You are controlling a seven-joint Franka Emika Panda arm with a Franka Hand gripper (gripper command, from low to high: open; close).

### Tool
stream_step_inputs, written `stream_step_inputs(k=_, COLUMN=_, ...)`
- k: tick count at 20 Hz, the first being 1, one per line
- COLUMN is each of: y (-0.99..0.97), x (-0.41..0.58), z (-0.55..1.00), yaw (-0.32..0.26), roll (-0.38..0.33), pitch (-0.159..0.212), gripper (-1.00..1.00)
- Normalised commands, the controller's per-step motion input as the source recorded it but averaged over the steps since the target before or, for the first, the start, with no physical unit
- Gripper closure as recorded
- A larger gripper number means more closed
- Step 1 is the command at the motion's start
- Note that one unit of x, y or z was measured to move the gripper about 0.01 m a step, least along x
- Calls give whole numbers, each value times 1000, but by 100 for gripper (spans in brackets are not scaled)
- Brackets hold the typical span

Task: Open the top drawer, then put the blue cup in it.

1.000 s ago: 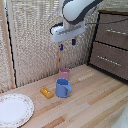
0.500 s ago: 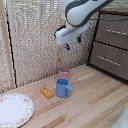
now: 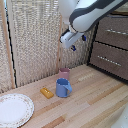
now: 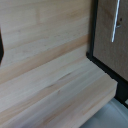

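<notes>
The blue cup (image 3: 63, 88) stands upright on the wooden table (image 3: 95, 102), its loop handle facing the exterior view's right. On the exterior view's right is the dresser, whose top drawer (image 3: 118, 26) is shut, with a silver bar handle (image 3: 119, 32). My gripper (image 3: 78, 43) hangs in the air above the cup, between it and the dresser. It is tilted and open, with nothing in it. The wrist view shows bare tabletop (image 4: 45, 65) and a dark drawer front with a silver handle (image 4: 116, 20). Which drawer that is I cannot tell.
A pink cup (image 3: 64, 73) stands right behind the blue cup. Beside the blue cup lies a small yellow block (image 3: 46, 92), and a white plate (image 3: 14, 110) rests near the table's front corner. A wicker screen (image 3: 35, 40) backs the table. The lower drawer (image 3: 109, 61) is shut.
My gripper has swung toward the dresser on the exterior view's right, tilting from pointing straight down. The cups, block and plate have not moved.
</notes>
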Motion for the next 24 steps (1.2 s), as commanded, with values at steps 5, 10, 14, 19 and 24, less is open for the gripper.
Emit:
stream_step_inputs(k=5, y=-170, x=-25, z=-93, yaw=127, roll=-375, pitch=-35, gripper=-100)
stream_step_inputs(k=10, y=-67, x=6, z=67, yaw=137, roll=-356, pitch=-59, gripper=-100)
stream_step_inputs(k=14, y=0, x=104, z=263, yaw=110, roll=-312, pitch=-31, gripper=-100)
stream_step_inputs(k=19, y=-5, x=138, z=258, yaw=81, roll=-321, pitch=-3, gripper=-100)
stream_step_inputs(k=24, y=-92, x=58, z=9, yaw=80, roll=-375, pitch=-13, gripper=-100)
